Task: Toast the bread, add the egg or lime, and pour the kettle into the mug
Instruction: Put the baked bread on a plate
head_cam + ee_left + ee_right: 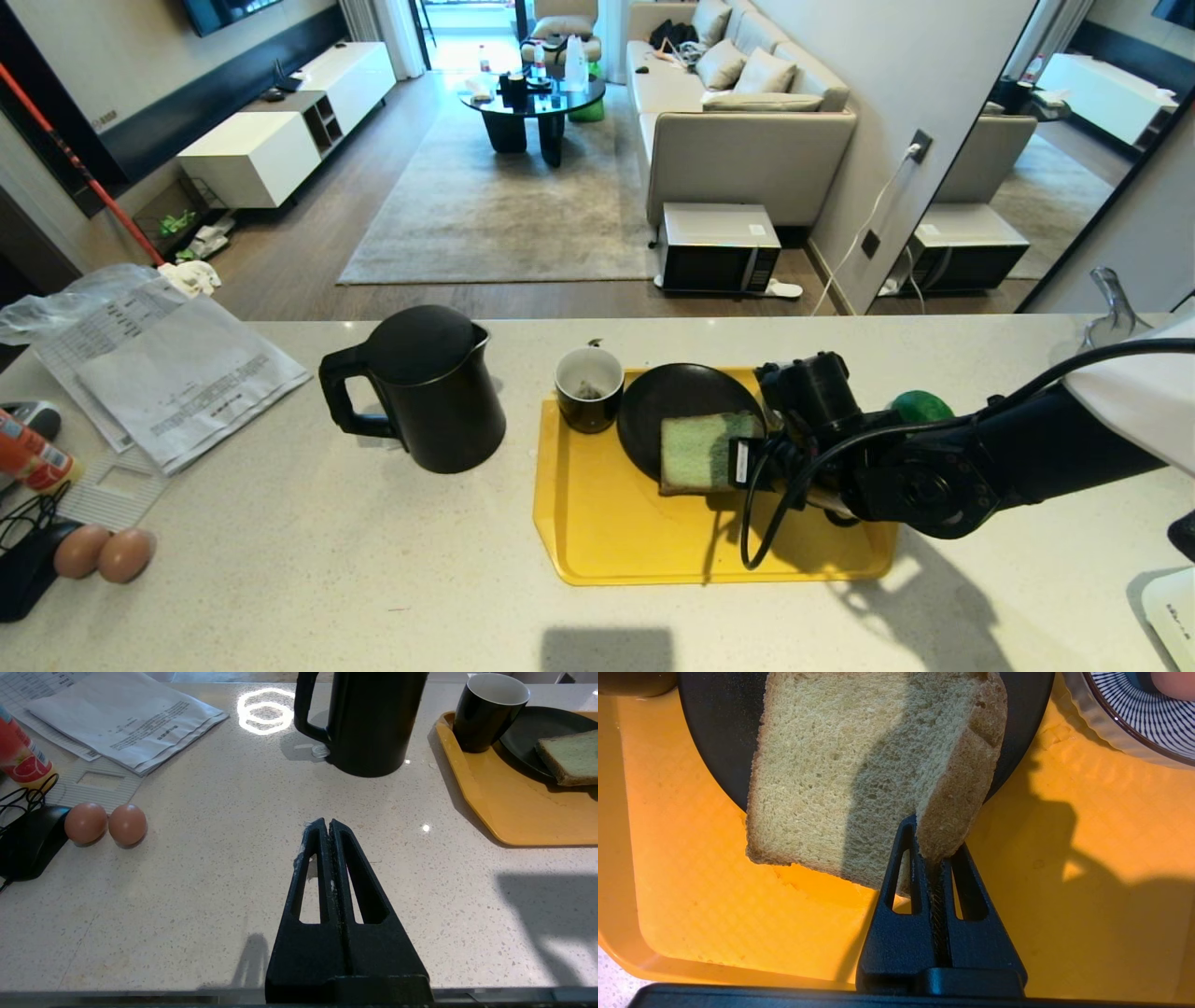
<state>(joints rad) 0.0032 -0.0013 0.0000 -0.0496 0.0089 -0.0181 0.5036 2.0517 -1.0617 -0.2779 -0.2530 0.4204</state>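
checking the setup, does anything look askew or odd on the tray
Yes: the bread hangs half off the black plate over the yellow tray, one corner bent up, pinched in the shut right gripper.

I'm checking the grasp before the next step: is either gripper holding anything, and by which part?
The right gripper is shut on the bread, pinching one corner at its crust edge, over the black plate. The left gripper is shut and empty.

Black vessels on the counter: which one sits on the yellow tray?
The mug, short with a white inside, at the tray's back-left corner. The tall kettle stands on bare counter to its left.
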